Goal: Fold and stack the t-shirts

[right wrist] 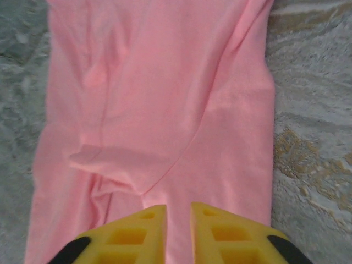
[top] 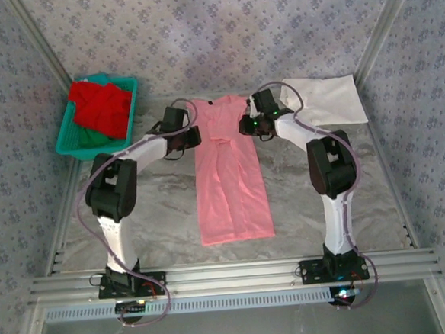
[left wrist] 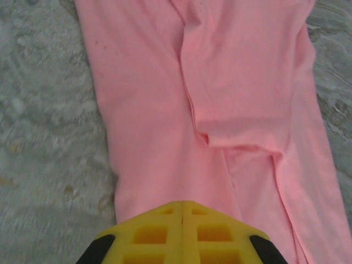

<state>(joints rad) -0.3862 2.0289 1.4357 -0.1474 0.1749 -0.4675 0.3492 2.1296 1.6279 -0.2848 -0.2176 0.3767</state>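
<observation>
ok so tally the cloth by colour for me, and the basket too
pink t-shirt: 1
white t-shirt: 1
red cloth heap: 1 (cannot tell how many shirts are in it)
green cloth: 1, mostly under the red
teal basket: 1
total: 5

Bright, diffuse light from above, shadows weak; the top view looks slightly washed and hazy; wrist views are soft; the table left of the left gripper is smeared; yellow fingers of the right gripper blur close to the lens
</observation>
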